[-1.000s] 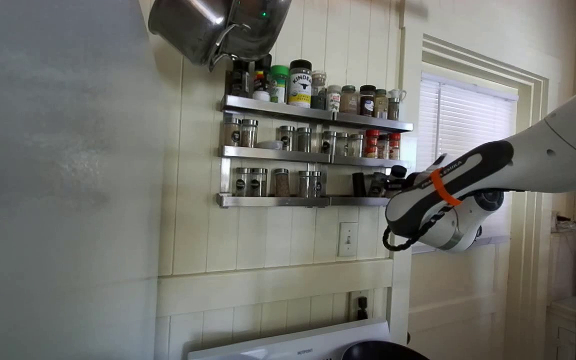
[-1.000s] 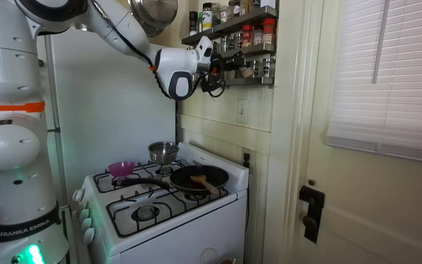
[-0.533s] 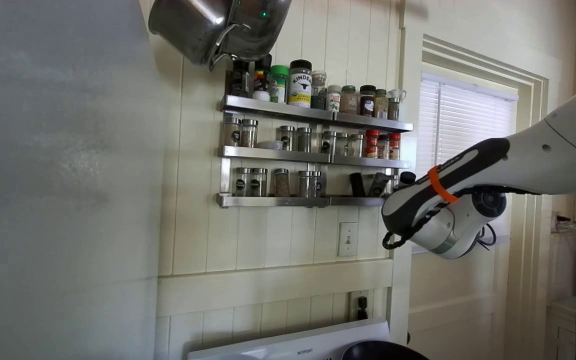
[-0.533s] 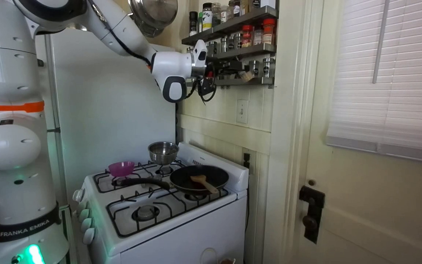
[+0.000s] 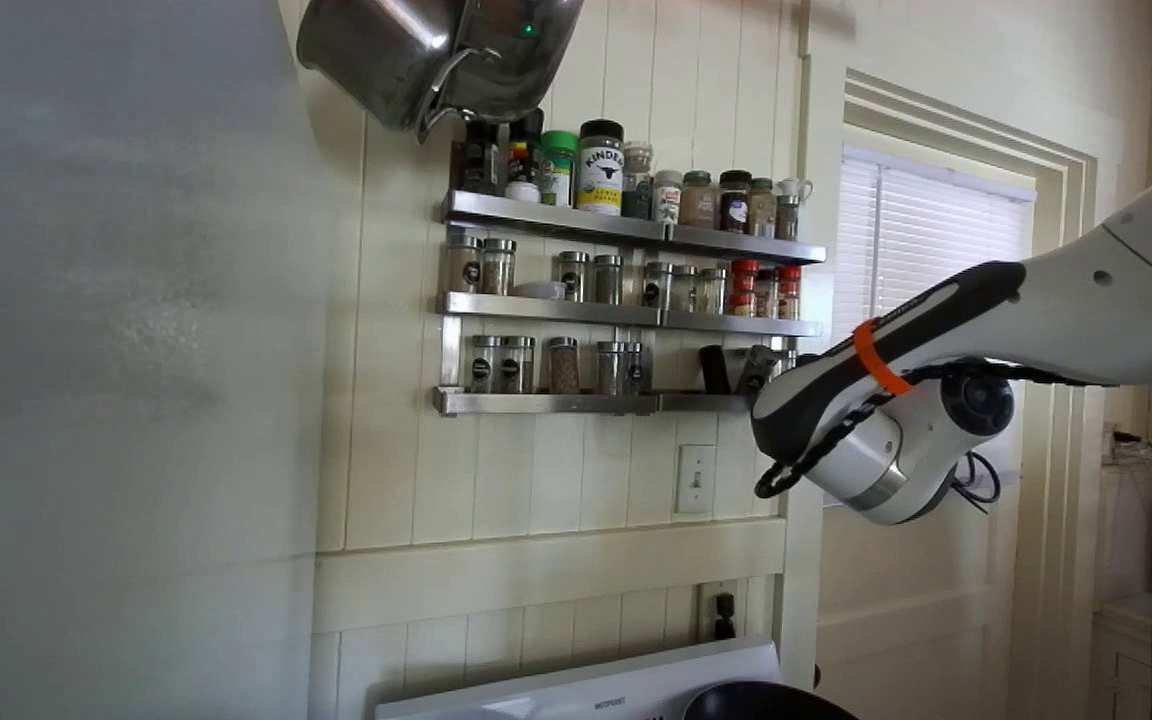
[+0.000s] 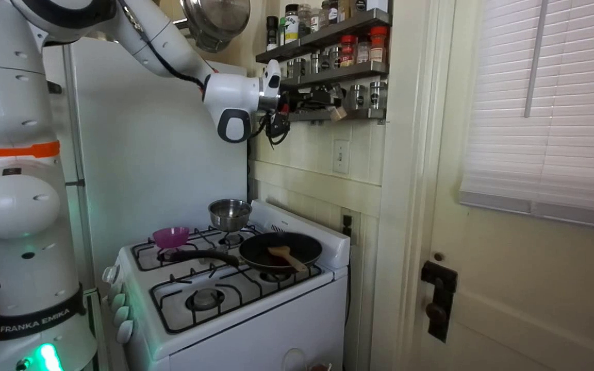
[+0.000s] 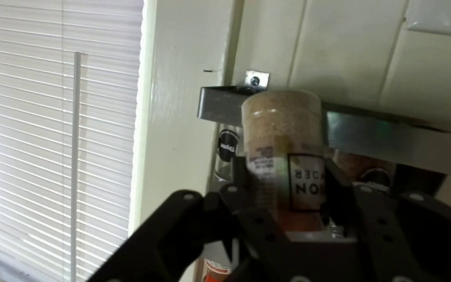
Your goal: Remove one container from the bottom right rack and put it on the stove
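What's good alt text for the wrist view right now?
The gripper holds a jar of tan powder in front of the bottom right rack. A Thyme jar sits in the rack; window blinds occupy the left of this upside-down picture.

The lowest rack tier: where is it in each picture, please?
In an exterior view: lowest tier near the centre.
In an exterior view: lowest tier at upper right, partly behind the held jar.
Wrist view: lowest tier, centre to right edge.
Shared landmark: window blind, right in both exterior views, left in wrist view.
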Robot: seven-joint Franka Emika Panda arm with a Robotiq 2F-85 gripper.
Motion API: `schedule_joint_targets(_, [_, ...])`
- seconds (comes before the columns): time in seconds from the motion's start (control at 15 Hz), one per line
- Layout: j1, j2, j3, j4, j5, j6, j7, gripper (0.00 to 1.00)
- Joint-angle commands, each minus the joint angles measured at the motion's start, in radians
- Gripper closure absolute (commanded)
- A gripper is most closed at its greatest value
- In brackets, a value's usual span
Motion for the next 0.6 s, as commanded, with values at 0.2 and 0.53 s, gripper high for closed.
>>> schedule_joint_targets(0.2, [0.062,-0.104,0.058,-0.139,0.019,-0.199,0.034,0.77])
schedule_joint_targets(0.53, [0.102,-0.146,0.031,-0.145,-0.083,-0.504,0.066,0.77])
